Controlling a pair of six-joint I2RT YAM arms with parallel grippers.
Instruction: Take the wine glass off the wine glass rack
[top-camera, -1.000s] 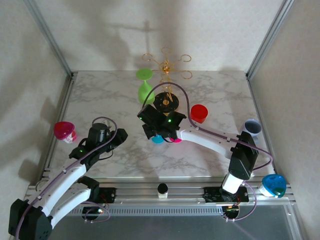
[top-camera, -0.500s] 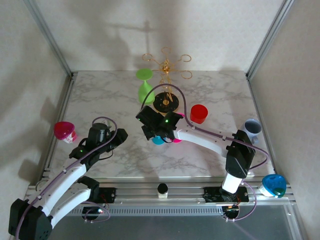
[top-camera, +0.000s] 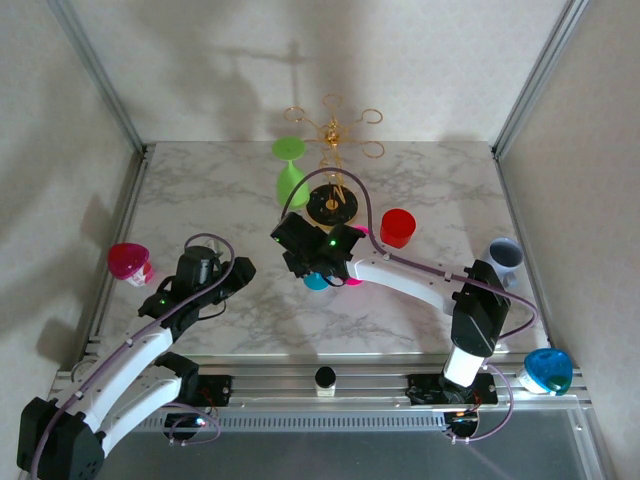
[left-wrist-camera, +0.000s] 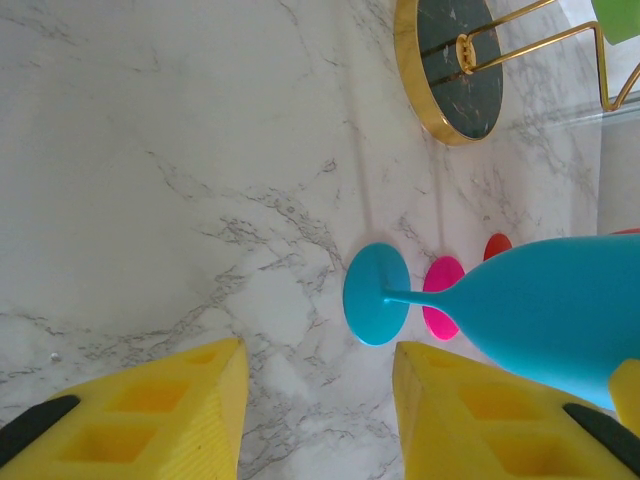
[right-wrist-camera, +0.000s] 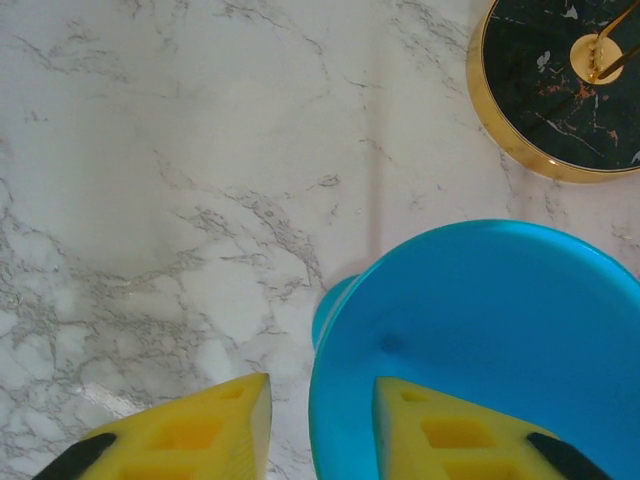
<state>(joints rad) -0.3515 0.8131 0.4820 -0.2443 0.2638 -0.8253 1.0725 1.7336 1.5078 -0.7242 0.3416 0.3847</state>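
Observation:
The gold wire wine glass rack (top-camera: 334, 129) stands at the back on its round black base (top-camera: 333, 204), and a green wine glass (top-camera: 290, 176) hangs upside down from its left arm. A blue wine glass (right-wrist-camera: 480, 320) stands upright on the marble in front of the base. My right gripper (right-wrist-camera: 320, 400) is open over its rim, one finger inside the bowl, the other outside with a gap. To the left, above the table, my left gripper (left-wrist-camera: 320, 390) is open with nothing between its fingers, facing the blue glass's foot (left-wrist-camera: 376, 293).
A pink glass (top-camera: 353, 281) stands right beside the blue one, a red cup (top-camera: 398, 227) right of the base. Another pink glass (top-camera: 128, 262) sits at the left edge, a grey cup (top-camera: 505, 254) and a blue glass (top-camera: 547, 370) at the right.
My right gripper's jaws have parted from the blue glass's rim, and that arm has shifted slightly left. The left arm has not moved.

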